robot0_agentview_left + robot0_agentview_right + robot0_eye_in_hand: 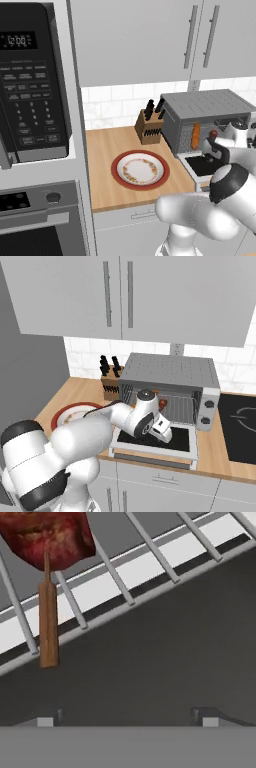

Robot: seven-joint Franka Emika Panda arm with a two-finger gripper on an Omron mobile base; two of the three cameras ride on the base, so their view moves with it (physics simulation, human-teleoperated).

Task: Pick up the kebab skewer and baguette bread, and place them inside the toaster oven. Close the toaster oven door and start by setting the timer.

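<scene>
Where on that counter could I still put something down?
Bare wooden counter lies left of the red-rimmed plate and before the knife block. The plate is bare too. It is crowded at the toaster oven: its open door covers the counter, with the arm over it.

Grey cabinets (125, 296), white-tiled wall (117, 107)

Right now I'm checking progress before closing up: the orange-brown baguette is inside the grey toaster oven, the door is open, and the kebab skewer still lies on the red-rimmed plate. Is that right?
Not quite. The kebab skewer is not on the red-rimmed plate; it lies on the wire rack inside the boxy grey toaster oven, as the hand view shows. The orange-brown baguette is inside, and the dark glass door is open.
</scene>
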